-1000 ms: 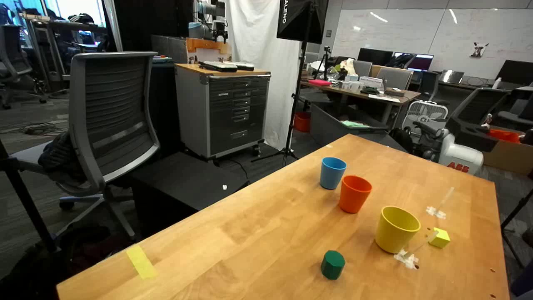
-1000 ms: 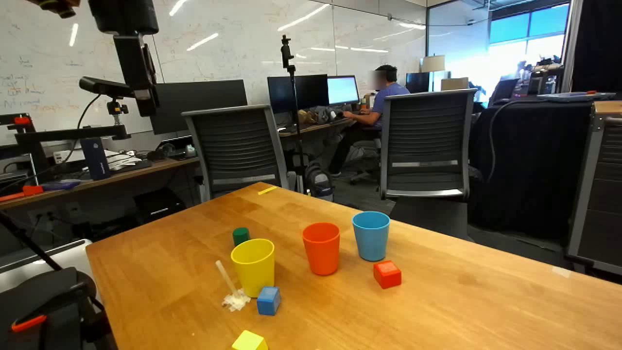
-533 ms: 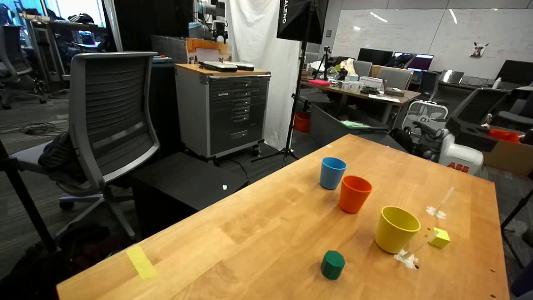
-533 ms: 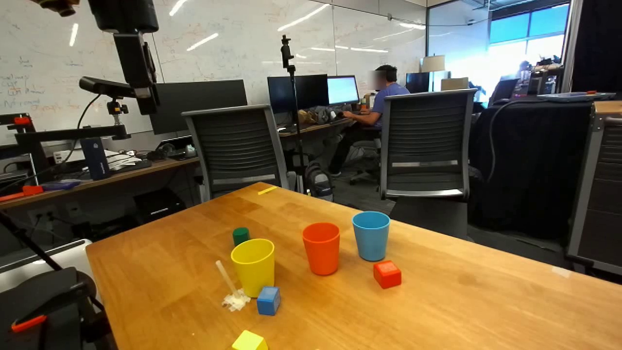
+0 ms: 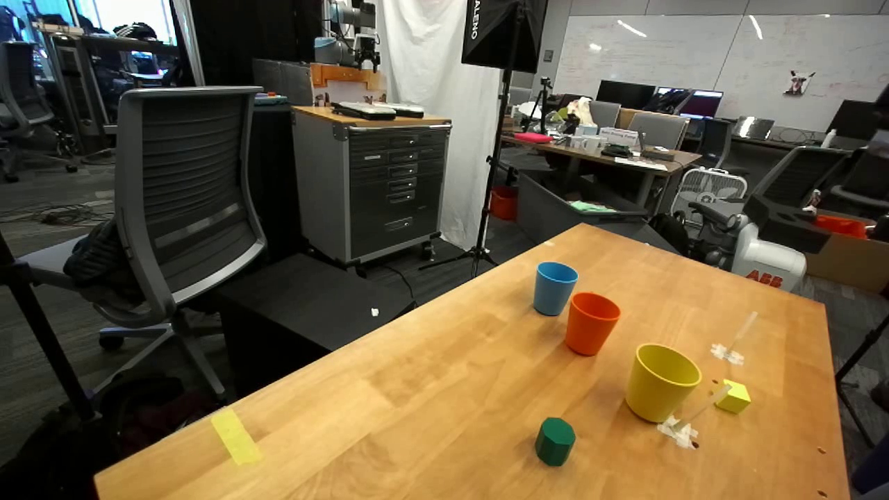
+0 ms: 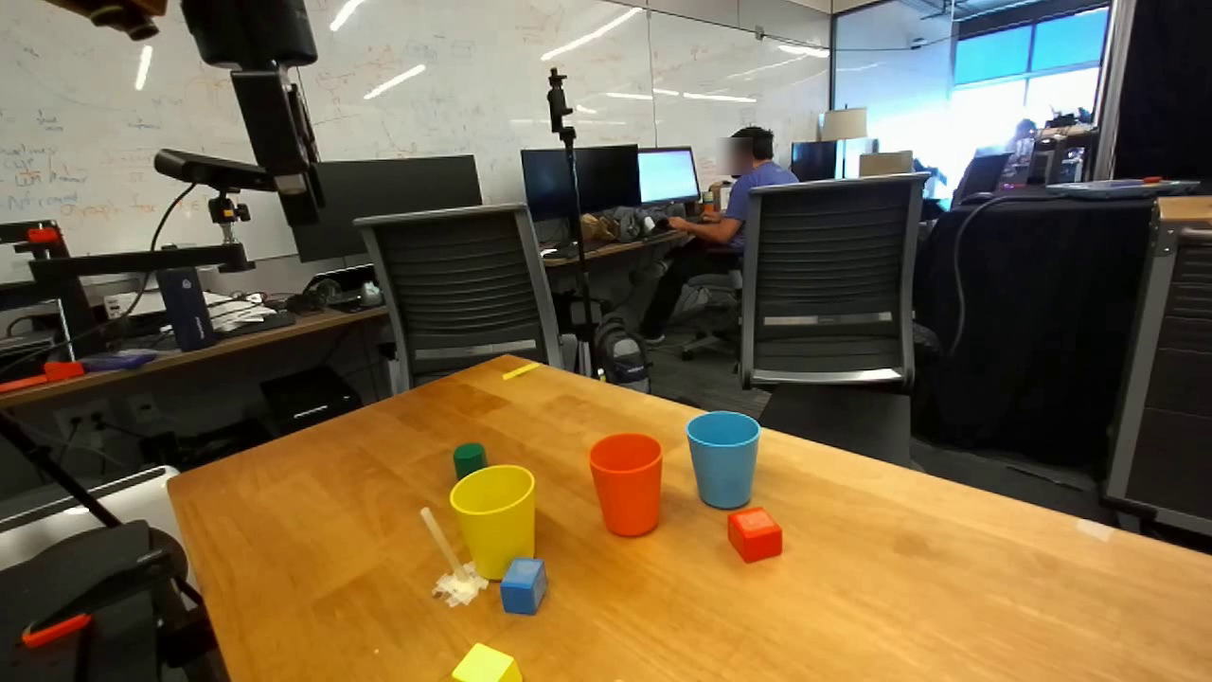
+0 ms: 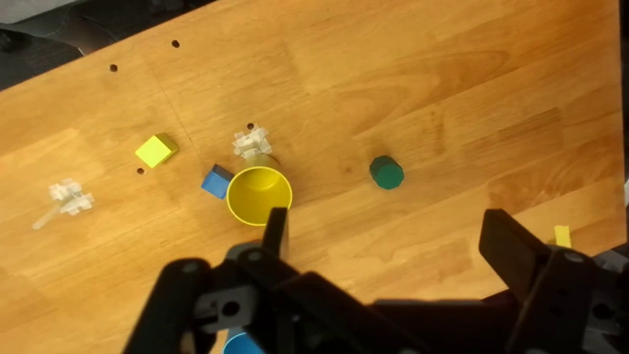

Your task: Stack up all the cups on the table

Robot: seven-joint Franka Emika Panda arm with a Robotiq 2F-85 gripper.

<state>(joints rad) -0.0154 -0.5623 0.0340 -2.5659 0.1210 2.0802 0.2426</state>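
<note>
Three cups stand upright and apart on the light-wood table [image 5: 430, 389] in both exterior views. The blue cup [image 6: 724, 461] is at one end, the orange-red cup [image 6: 628, 488] in the middle, and the wider yellow cup [image 6: 494, 530] at the other end. In the wrist view, the yellow cup [image 7: 258, 196] lies just beyond the left finger. The blue cup [image 7: 242, 344] shows partly at the bottom, and the orange-red cup is almost wholly hidden behind the finger. My gripper [image 7: 385, 214] is open and empty. In an exterior view, the gripper [image 6: 305, 201] hangs high above the table.
A blue block [image 7: 216, 182] sits close beside the yellow cup. A taped-down stub [image 6: 445, 545] stands by that cup too; another taped stub [image 7: 69, 197] is farther off. A green block [image 7: 387, 173], a yellow block [image 7: 155, 150] and a red block [image 6: 755, 535] lie on the table.
My gripper has shifted slightly to the right in an exterior view, still high up. The cups and blocks have not moved.
</note>
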